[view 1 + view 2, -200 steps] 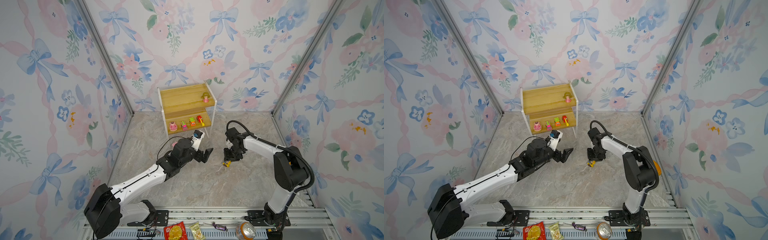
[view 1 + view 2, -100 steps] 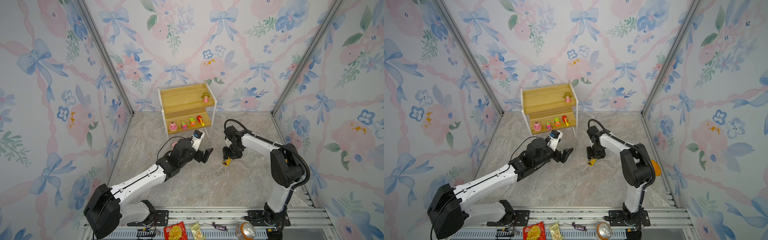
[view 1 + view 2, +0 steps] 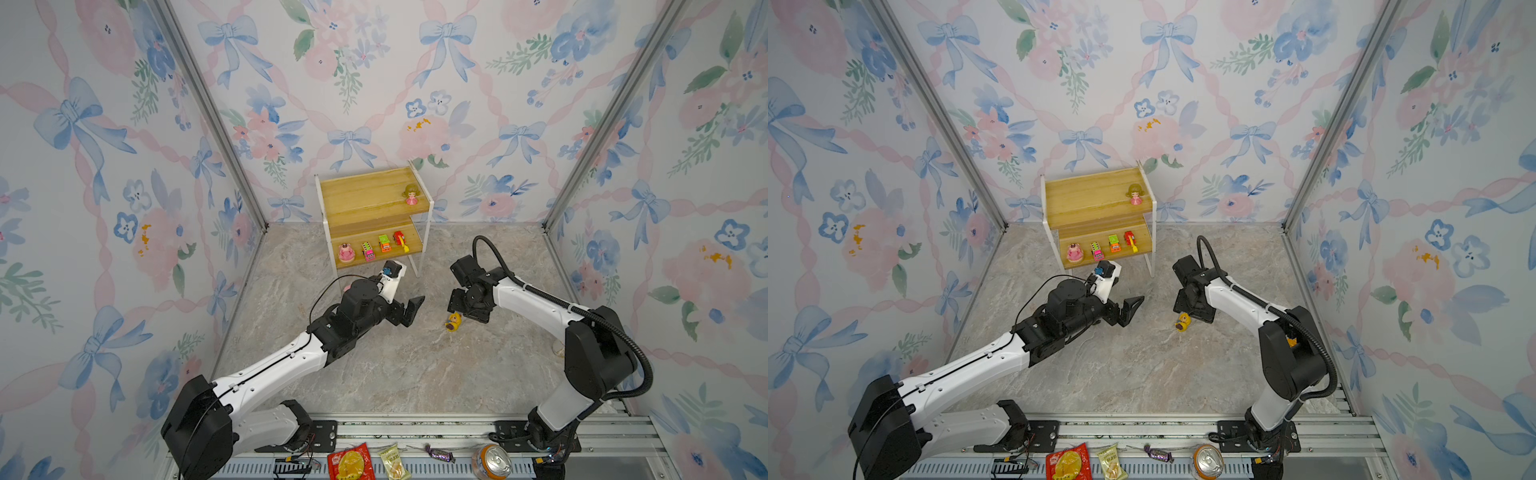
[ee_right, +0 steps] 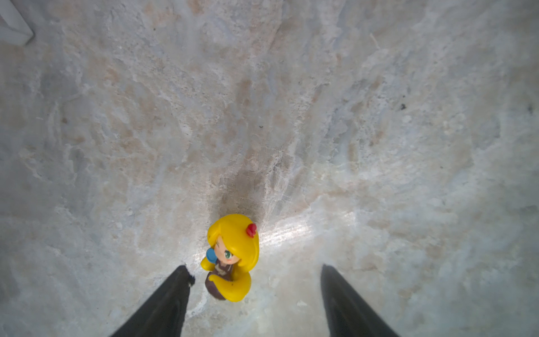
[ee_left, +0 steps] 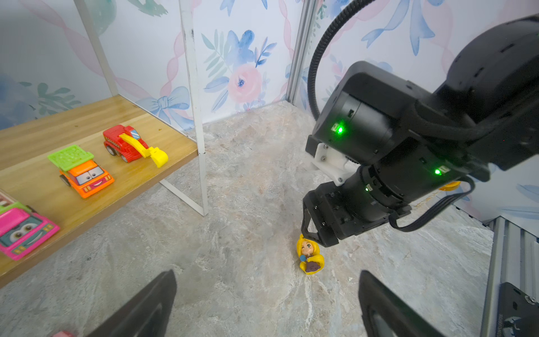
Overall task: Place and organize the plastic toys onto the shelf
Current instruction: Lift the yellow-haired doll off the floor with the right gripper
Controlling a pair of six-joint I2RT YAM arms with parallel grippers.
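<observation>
Both top views give you the front rail first: a red packet (image 3: 350,463), a yellow packet (image 3: 392,461), a candy (image 3: 438,453) and a can (image 3: 491,463) lie along it, off the worktop (image 3: 395,374).

Farther in, your left pincer (image 3: 409,309) reaches out over the marbled worktop with its jaws spread wide and nothing between them. The left wrist view shows both its fingers well apart with bare worktop in the gap.

Across from it, your right pincer (image 4: 254,267) points down at the yellow-haired figure (image 4: 233,256). The right wrist view shows the jaws parted and the figure lying on the worktop between the fingertips. It is close to one fingertip and well clear of the other, so it is not gripped. You cannot tell whether the nearer fingertip touches it.

Beyond both pincers the shelf (image 3: 365,195) stands against the back wall. On its lower board, left to right in both top views, you have a round pink figure (image 3: 346,252), a pink car (image 3: 368,251), a green-orange car (image 3: 385,243) and a red car (image 3: 400,240) with a yellow scoop, in a row and apart from one another. On the upper board a doll (image 3: 411,194) in a pink dress stands alone near the right front corner.
</observation>
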